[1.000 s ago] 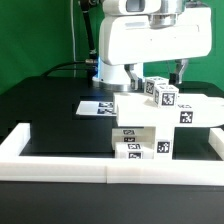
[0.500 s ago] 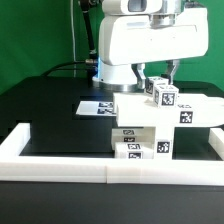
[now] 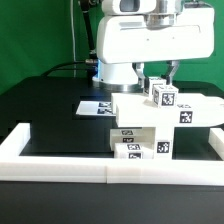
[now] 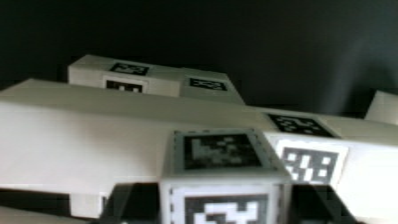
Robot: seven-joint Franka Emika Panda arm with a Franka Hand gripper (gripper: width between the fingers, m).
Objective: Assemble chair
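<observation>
The chair parts are chunky white blocks with black-and-white tags. A wide slab (image 3: 150,108) lies on a lower block (image 3: 140,138) near the front border wall. A small cube-like piece (image 3: 163,96) stands on top of the slab. My gripper (image 3: 158,82) hangs straight over this cube with a finger on each side. In the wrist view the cube (image 4: 222,165) sits between my dark fingers (image 4: 146,196), which press on both of its sides, with the slab (image 4: 107,120) beneath it. The gripper (image 4: 222,205) is shut on the cube.
The marker board (image 3: 95,104) lies flat on the black table behind the chair parts. A low white border wall (image 3: 70,165) runs along the front and up both sides. A green backdrop stands behind the arm.
The two fingers have drawn closer together around the cube. The cube has turned a little and the other chair parts have shifted slightly.
</observation>
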